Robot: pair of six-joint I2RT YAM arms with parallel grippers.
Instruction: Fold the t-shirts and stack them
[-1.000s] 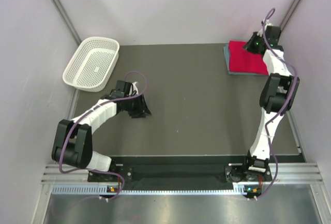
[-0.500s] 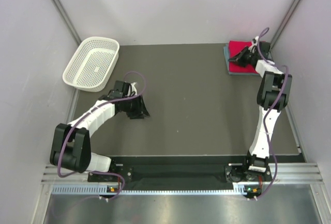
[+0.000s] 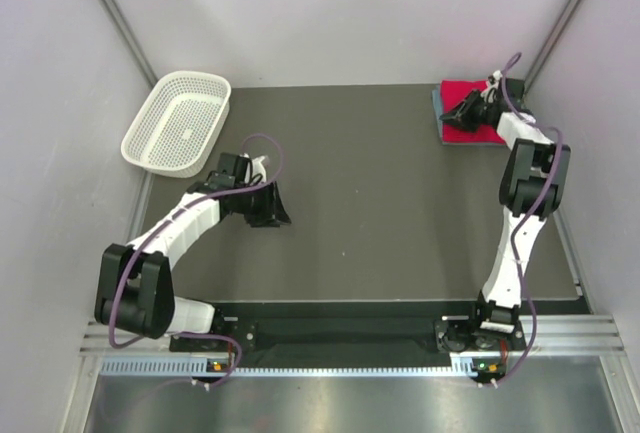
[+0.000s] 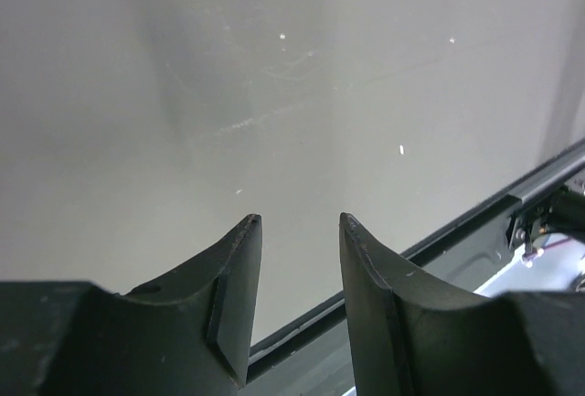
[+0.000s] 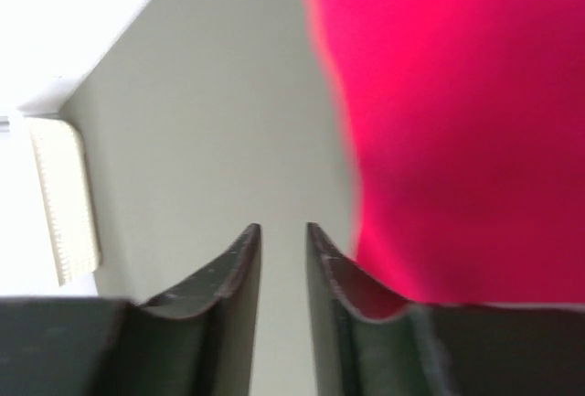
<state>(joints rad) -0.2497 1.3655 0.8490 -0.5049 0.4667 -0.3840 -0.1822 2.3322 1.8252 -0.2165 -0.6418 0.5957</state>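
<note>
The red t-shirt [image 3: 480,131] lies folded at the table's far right corner, on top of the blue-grey t-shirt [image 3: 437,105], of which only a thin edge shows. My right gripper [image 3: 463,113] hovers low over the stack's left part, pointing left. In the right wrist view its jaws [image 5: 283,229] stand slightly open with bare table between them, and the red t-shirt [image 5: 457,122] fills the right side, beside the right finger. My left gripper [image 3: 276,211] rests left of centre; in its wrist view it [image 4: 300,220] is open and holds nothing.
A white mesh basket [image 3: 150,145] stands at the far left; its edge [image 5: 64,195] shows in the right wrist view. The table's near edge and a metal rail [image 4: 512,199] appear past the left fingers. Walls close in on both sides.
The right arm has folded down from the corner and swung its gripper left over the red t-shirt. Its jaws have parted from shut. The left arm has barely moved.
</note>
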